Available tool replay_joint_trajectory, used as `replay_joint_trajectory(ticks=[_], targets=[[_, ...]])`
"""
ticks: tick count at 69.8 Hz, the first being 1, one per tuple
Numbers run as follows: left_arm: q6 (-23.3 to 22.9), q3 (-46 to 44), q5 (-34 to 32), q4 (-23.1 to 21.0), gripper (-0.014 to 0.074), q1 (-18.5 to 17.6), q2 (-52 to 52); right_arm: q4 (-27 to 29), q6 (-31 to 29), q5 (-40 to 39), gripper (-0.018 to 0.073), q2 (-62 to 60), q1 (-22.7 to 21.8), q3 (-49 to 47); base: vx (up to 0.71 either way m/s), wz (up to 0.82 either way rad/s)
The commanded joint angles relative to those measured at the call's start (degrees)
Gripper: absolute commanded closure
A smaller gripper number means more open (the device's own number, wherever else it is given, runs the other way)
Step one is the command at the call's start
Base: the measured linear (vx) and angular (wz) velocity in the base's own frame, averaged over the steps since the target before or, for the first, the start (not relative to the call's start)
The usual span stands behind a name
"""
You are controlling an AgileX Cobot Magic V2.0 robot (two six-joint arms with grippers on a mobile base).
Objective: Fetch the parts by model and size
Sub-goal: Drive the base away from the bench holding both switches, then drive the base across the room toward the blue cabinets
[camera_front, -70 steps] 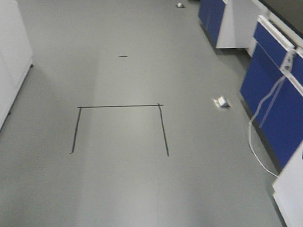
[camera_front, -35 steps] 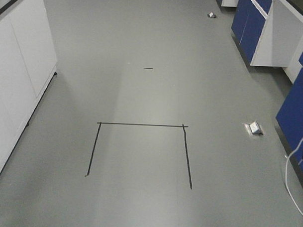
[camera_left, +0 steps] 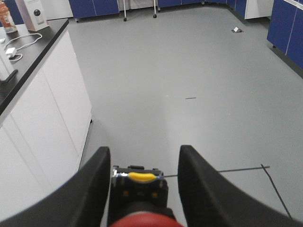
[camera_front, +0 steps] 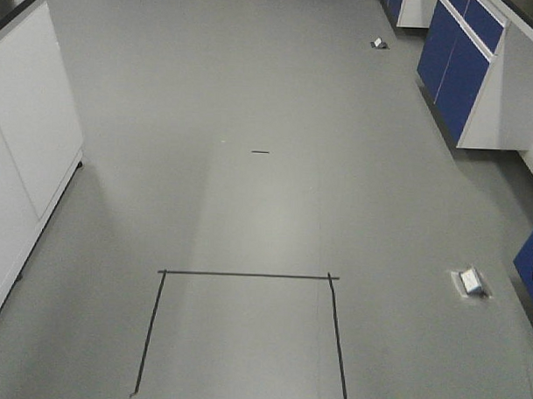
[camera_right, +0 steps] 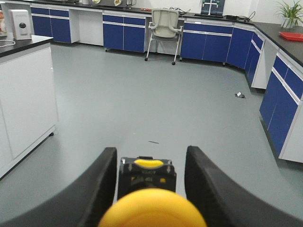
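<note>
The left end effector (camera_left: 143, 151) is gripping the red-capped switch (camera_left: 139, 195). The right end effector (camera_right: 151, 150) is clamping the yellow-capped switch (camera_right: 149, 196).

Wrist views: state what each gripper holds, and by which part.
Left gripper: red-capped switch, clamped by its black body. Right gripper: yellow-capped switch, likewise by the body. Caps face the cameras.

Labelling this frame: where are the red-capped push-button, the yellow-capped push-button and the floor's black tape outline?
red-capped push-button (camera_left: 144, 221), left wrist view, on its red cap.
yellow-capped push-button (camera_right: 151, 210), right wrist view, on its yellow cap.
black tape outline (camera_front: 246, 274), front-facing view, on its far line.
</note>
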Motion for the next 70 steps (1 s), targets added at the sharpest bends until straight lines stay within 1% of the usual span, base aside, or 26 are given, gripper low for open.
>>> replay_joint_trajectory(ticks=[1, 70], targets=[[-0.1, -1.4, -4.1, 0.4, 0.0603, -0.1, 0.7, -0.7, 0.1, -4.8, 0.0568, 0.3, 0.0, -1.6, 0.49, -0.01], [-0.1, -1.4, -4.1, 0.4, 0.0603, -0.1, 0.8, -0.7, 0.1, -4.8, 0.0568, 0.3, 0.0, -1.6, 0.5, 0.04]])
